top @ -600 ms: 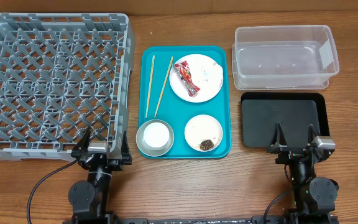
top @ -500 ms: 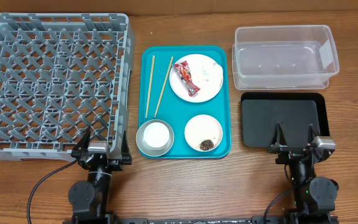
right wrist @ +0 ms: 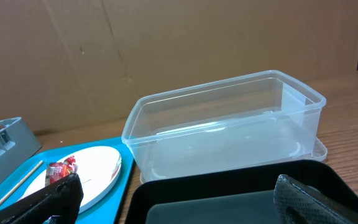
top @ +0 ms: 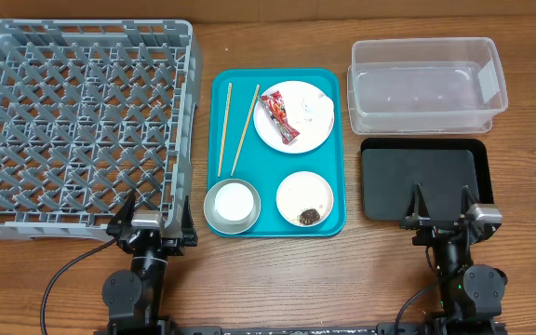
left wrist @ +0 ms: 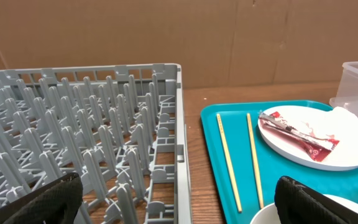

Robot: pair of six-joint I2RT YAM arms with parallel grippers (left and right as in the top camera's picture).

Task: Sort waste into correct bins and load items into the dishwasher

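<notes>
The left fingers (left wrist: 39, 202) stand apart and empty at the near edge of the counter (top: 277, 279), and the right fingers (right wrist: 319, 200) likewise. The crinkled red snack wrapper (top: 278, 118) lies on the round white plate (top: 307, 136) in the flat teal tray (top: 268, 191). It looks light, thin and slippery, so I would pinch one raised end.
</notes>
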